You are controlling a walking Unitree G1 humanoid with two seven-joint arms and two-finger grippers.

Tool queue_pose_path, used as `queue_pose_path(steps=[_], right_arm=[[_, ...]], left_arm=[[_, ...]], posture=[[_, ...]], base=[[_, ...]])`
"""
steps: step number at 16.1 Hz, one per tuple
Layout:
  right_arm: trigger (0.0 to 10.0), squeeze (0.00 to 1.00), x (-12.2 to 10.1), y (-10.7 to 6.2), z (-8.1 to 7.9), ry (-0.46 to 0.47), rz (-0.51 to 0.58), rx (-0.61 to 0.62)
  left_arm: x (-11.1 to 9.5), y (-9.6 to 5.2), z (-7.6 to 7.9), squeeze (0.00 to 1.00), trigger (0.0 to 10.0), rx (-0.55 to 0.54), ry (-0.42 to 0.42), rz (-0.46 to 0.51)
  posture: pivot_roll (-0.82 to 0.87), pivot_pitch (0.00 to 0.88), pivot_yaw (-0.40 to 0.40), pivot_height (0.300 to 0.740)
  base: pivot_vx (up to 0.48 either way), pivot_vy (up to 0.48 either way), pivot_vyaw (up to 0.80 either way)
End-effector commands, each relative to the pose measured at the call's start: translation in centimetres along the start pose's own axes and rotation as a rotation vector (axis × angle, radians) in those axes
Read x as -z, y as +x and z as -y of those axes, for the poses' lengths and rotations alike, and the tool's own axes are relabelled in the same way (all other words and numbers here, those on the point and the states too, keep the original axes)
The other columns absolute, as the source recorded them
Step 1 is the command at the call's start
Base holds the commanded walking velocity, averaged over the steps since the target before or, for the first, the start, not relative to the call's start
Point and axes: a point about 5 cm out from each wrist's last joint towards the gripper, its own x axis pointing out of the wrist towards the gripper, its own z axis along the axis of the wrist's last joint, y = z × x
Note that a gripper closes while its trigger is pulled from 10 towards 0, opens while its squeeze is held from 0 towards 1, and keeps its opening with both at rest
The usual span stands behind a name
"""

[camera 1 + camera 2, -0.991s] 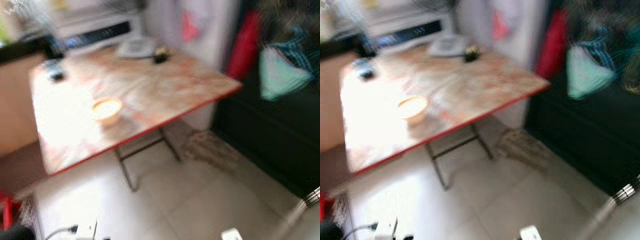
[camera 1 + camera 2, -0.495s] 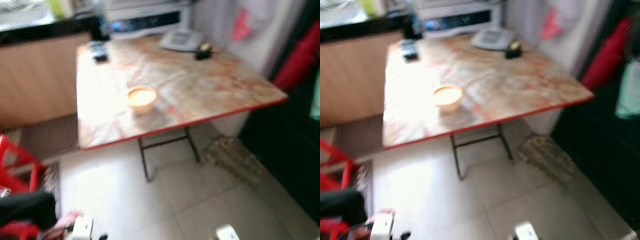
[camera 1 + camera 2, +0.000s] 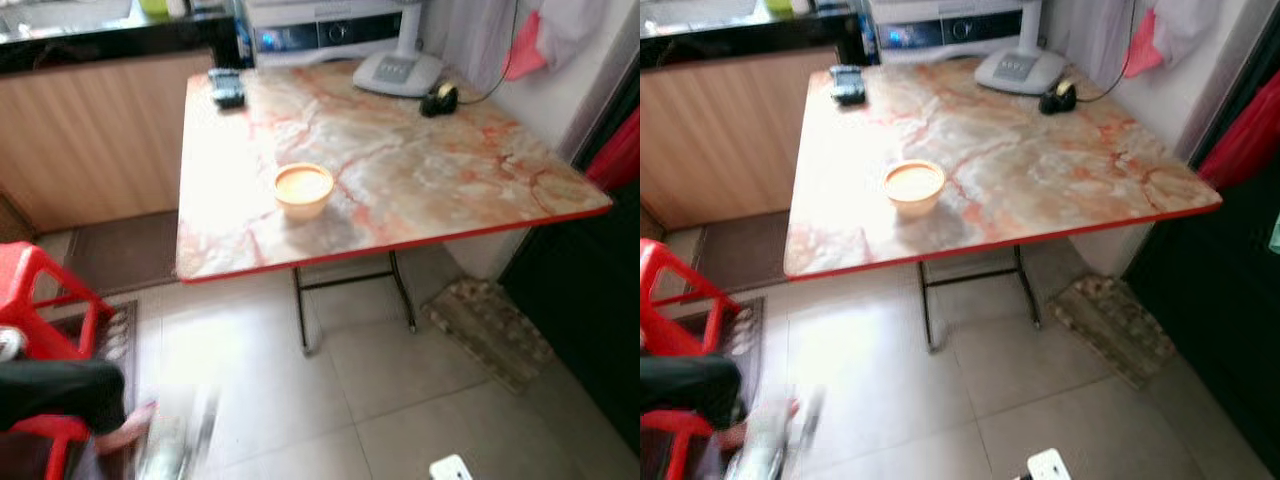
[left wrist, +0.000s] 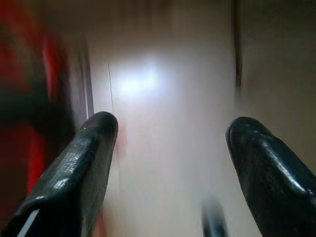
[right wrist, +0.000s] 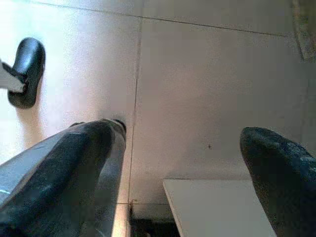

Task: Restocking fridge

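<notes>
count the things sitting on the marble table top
4. A bowl near the front left; a dark remote-like thing at the back left corner; a grey fan base at the back right; a small black object beside it. The table seems fully in view.

No readable text

The appliance (image 3: pixel 325 28) past the bench's (image 3: pixel 420 190) far edge has a lit blue display, too blurred to read; the small dark device (image 3: pixel 227 87) at the far left corner shows no legible marks.
</notes>
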Motion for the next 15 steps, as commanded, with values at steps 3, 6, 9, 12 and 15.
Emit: queue_pose_path(steps=[3, 6, 9, 12, 15], right_arm=[[10.0, 0.0, 0.5, -0.1, 0.1, -0.001, -0.014, 0.0], [10.0, 0.0, 0.5, -0.1, 0.1, 0.001, -0.011, 0.002], [10.0, 0.0, 0.5, -0.1, 0.2, 0.01, -0.008, 0.006], [10.0, 0.0, 0.5, -0.1, 0.2, 0.03, 0.001, 0.01], [10.0, 0.0, 0.5, -0.2, 0.1, 0.039, 0.007, 0.011]], left_arm=[[-6.8, 0.1, -0.5, 0.0, 10.0, -0.026, 0.091, 0.353], [-9.2, -1.3, -0.5, 0.0, 10.0, -0.015, 0.059, 0.492], [-12.4, -2.3, 0.3, 0.0, 10.0, 0.033, -0.052, 0.542], [-13.7, -1.7, 0.3, 0.0, 10.0, 0.04, -0.145, 0.542], [-16.0, -1.3, 0.3, 0.0, 10.0, 0.09, -0.12, 0.597]], posture=[[-0.1, 0.096, 0.008, 0.74], [-0.11, 0.087, 0.01, 0.74], [-0.1, 0.07, 0.01, 0.74], [-0.11, 0.048, 0.008, 0.74], [-0.13, 0.027, 0.02, 0.74]], base=[[0.0, 0.0, 0.0], [0.0, 0.0, 0.0], [0.0, 0.0, 0.0], [0.0, 0.0, 0.0], [0.0, 0.0, 0.0]])
